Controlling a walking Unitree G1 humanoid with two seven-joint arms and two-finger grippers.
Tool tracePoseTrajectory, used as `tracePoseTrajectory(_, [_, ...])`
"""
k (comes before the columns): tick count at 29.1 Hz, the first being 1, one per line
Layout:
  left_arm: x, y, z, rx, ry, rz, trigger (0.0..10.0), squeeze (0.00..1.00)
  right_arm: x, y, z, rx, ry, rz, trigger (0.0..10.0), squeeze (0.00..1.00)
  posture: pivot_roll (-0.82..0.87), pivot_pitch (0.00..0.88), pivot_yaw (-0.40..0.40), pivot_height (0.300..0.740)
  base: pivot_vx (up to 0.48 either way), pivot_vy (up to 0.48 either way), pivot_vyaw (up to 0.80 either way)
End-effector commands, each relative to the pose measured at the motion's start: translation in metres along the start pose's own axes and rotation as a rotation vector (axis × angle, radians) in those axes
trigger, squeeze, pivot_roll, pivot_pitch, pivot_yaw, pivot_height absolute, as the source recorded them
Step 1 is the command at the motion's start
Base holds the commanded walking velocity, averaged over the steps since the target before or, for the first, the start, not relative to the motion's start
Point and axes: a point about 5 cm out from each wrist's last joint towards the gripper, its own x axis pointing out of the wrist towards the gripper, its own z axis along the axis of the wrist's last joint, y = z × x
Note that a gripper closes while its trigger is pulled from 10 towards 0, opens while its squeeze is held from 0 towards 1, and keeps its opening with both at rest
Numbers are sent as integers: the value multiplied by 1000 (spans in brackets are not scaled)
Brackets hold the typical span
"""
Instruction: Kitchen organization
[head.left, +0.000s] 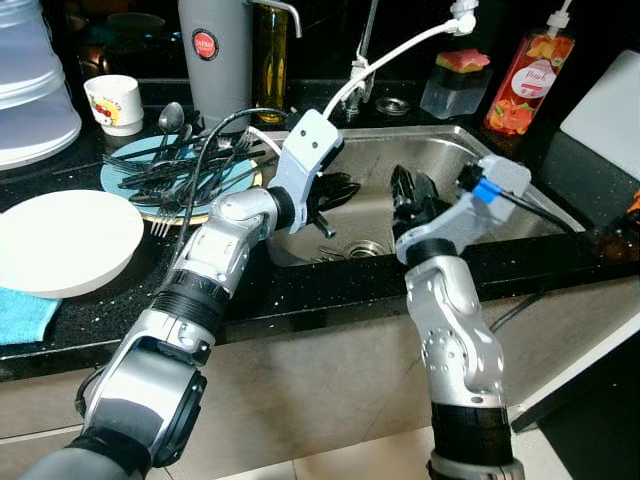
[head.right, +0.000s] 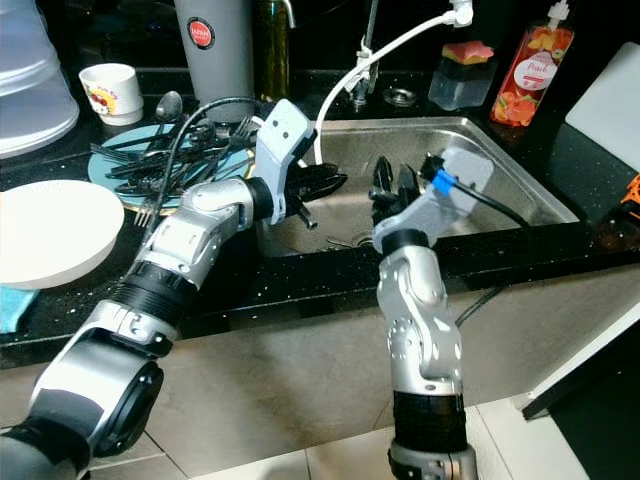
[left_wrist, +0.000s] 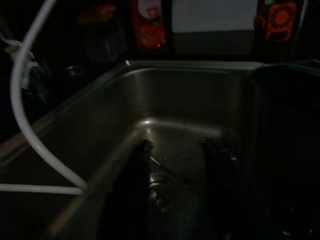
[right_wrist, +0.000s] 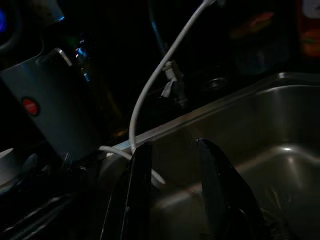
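Note:
Both grippers hang over the steel sink (head.left: 440, 158). My left gripper (head.left: 340, 192) reaches in from the sink's left rim, open and empty; in its wrist view the left gripper (left_wrist: 175, 190) points level across the sink, above the drain (left_wrist: 156, 182). My right gripper (head.left: 410, 192) is raised over the sink basin, open with nothing held; the right gripper (right_wrist: 172, 175) looks toward the sink's left rim. A blue plate (head.left: 122, 172) piled with several black forks and spoons (head.left: 185, 165) sits on the black counter left of the sink. A white plate (head.left: 60, 240) lies nearer the front.
A white hose (head.left: 390, 55) arcs from the tap over the sink's left side. A mug (head.left: 115, 103) and grey flask (head.left: 212, 50) stand behind the cutlery. A sponge tub (head.left: 455, 85), red soap bottle (head.left: 528, 80) and white board (head.left: 610, 110) stand at back right. A blue cloth (head.left: 20, 315) lies at front left.

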Motion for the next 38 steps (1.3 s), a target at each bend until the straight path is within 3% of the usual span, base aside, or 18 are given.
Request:
tracePoseTrajectory(1, [1, 1, 7, -13, -50, 15, 10000, 1000, -3, -5, 4, -20, -16, -30, 10000, 0, 179, 0, 12, 740, 0, 0, 0])
tracePoseTrajectory(2, [1, 3, 9, -10, -66, 32, 10000, 906, -4, -8, 5, -21, -23, -44, 10000, 0, 179, 0, 12, 740, 0, 0, 0])
tracePoseTrajectory(3, [0, 7, 13, 1, -80, 63, 10000, 0, -4, -11, 7, -23, -34, -67, 10000, 0, 164, 0, 19, 740, 0, 0, 0])
tracePoseTrajectory(9, [2, 14, 9, 45, -20, 124, 10000, 0, -8, -19, 10, -31, -44, -101, 10000, 0, 152, 0, 19, 740, 0, 0, 0])
tracePoseTrajectory(11, [3, 16, -15, 138, 192, 142, 10000, 0, -9, -18, 8, -41, -30, -88, 10000, 0, 147, 0, 19, 740, 0, 0, 0])
tracePoseTrajectory(13, [1, 19, -27, 230, 300, 185, 10000, 0, -8, -15, 6, -45, -23, -72, 10000, 0, 143, 0, 16, 740, 0, 0, 0])
tracePoseTrajectory(16, [2, 26, -23, 196, 300, 262, 10000, 0, -6, -10, 6, -39, -23, -61, 10000, 0, 143, 0, 13, 740, 0, 0, 0])
tracePoseTrajectory(20, [4, 39, -5, 252, 277, 391, 10000, 0, -1, -1, 5, -22, -21, -28, 10000, 0, 160, 0, 0, 740, 0, 0, 0])
tracePoseTrajectory(25, [0, 49, 2, 297, 263, 436, 10000, 0, 1, 5, 3, -15, -14, -5, 10000, 0, 165, 0, 2, 740, 0, 0, 0])
tracePoseTrajectory(26, [-1, 50, -1, 423, 307, 439, 10000, 0, 2, 6, 3, -13, -13, -3, 10000, 0, 165, 0, 3, 740, 0, 0, 0])
tracePoseTrajectory(27, [-1, 50, -1, 423, 307, 439, 10000, 0, 2, 6, 3, -13, -13, -3, 10000, 0, 165, 0, 3, 740, 0, 0, 0])
tracePoseTrajectory(29, [-5, 53, -11, 628, 381, 442, 10000, 0, 1, 8, 2, -9, -12, -1, 10000, 0, 168, 0, 7, 740, 0, 0, 0])
tracePoseTrajectory(30, [-8, 54, -18, 681, 434, 437, 10000, 0, 1, 8, 1, -6, -10, 0, 10000, 0, 172, 0, 7, 740, 0, 0, 0])
tracePoseTrajectory(32, [-15, 60, -28, 690, 519, 472, 10000, 0, 0, 9, -1, -1, -5, 3, 10000, 0, 175, 0, 8, 740, 0, 0, 0])
tracePoseTrajectory(38, [-22, 70, -27, 669, 551, 562, 10000, 0, 0, 12, -3, 7, 0, 9, 10000, 0, 177, 0, 2, 740, 0, 0, 0])
